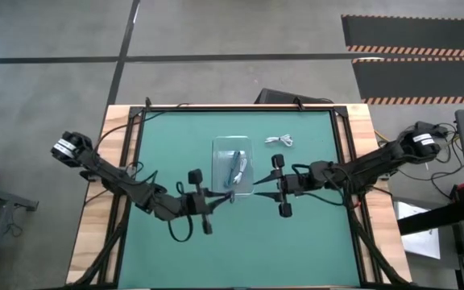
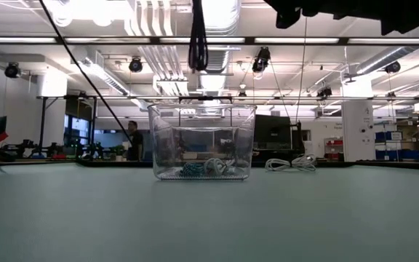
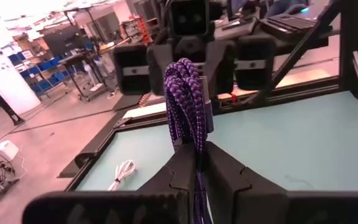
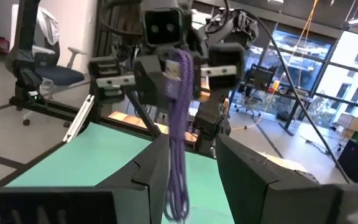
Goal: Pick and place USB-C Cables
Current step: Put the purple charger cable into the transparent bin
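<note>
The purple cable [image 3: 188, 93] is a braided bundle, folded into a tight loop of several parallel strands, dark purple with a fine woven pattern. The left gripper [image 3: 197, 163] is clenched on it: the two dark fingers [image 3: 232, 177] press against the strands from both sides. The folded end of the loop rises beyond the fingertips, and the long axis of the bundle runs across the fingers. In the right wrist view the same bundle [image 4: 178, 149] hangs roughly upright, its loose end lowest.

In the high view the left gripper [image 1: 216, 196] sits at the near edge of the clear tray [image 1: 218, 148], in the middle of the green desk [image 1: 312, 242].

The right gripper [image 1: 271, 187] is partly open, fingers a little apart. It hovers just beside the tray, on the side opposite the left gripper.

A teal cable [image 1: 238, 167] lies inside the tray, with a pale bundle beside it in the low view.

A white cable [image 1: 280, 141] lies coiled loosely on the desk, near the tray's far right corner and apart from it.
</note>
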